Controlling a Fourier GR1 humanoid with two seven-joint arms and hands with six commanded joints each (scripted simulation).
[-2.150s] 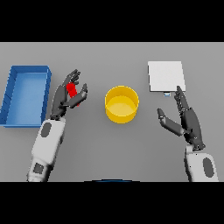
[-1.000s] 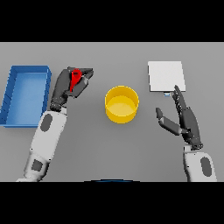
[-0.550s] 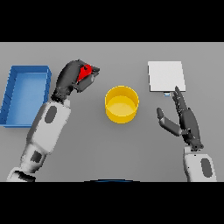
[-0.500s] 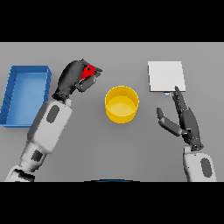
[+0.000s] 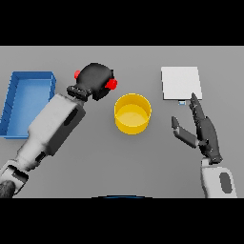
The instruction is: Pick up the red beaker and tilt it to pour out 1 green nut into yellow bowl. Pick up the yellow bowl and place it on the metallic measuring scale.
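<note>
Two stages are set by the task, and neither is seen to be finished. Toward the table's left edge a blue bin [image 5: 27, 102] is found, apparently empty. Just right of it, the left hand [image 5: 96, 81] is held above the table with its fingers curled tightly round the red beaker [image 5: 111, 84], of which only small red patches are seen on either side of the fist. The beaker is judged to be tipped toward the yellow bowl [image 5: 133, 113], which is placed near the table's middle; no green nut can be made out in the bowl or anywhere else, so the pour is judged under way but unconfirmed. Near the far right corner the metallic measuring scale [image 5: 180, 83] is left bare, so the bowl's transfer is yet to be done. Just in front of the scale, toward the table's right edge, the right hand [image 5: 200, 131] is kept idle with fingers straight and spread. Compared with half a second ago, the left hand has been rolled further over and brought nearer the bowl, and far less of the beaker is shown
</note>
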